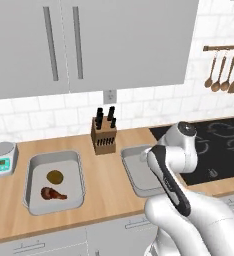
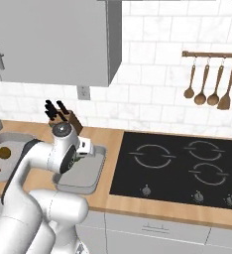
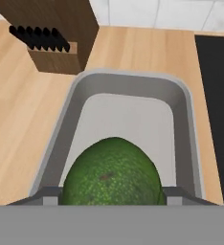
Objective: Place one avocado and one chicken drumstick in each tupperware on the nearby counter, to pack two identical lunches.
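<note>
Reaching forward and bent down over the tupperware [image 3: 185, 124] beside the knife block [image 3: 61, 38], the arm's gripper [image 3: 113, 194] is clamped on a green avocado [image 3: 111, 174] above that tray.

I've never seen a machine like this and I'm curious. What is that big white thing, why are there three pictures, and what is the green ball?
The big white thing is a robot arm in a pretend kitchen made on a computer. Two pictures come from cameras behind the arm, one on each side. The third comes from a camera on the robot's hand, looking down past its gripper.

The green ball is an avocado. It sits between the gripper's fingers, which look closed on it, over an empty grey tray by the black stove.

On the wooden counter there is a second tray farther left. It already holds a brownish avocado and a chicken drumstick. A knife block stands between the trays, and a kitchen scale sits far left.
</note>
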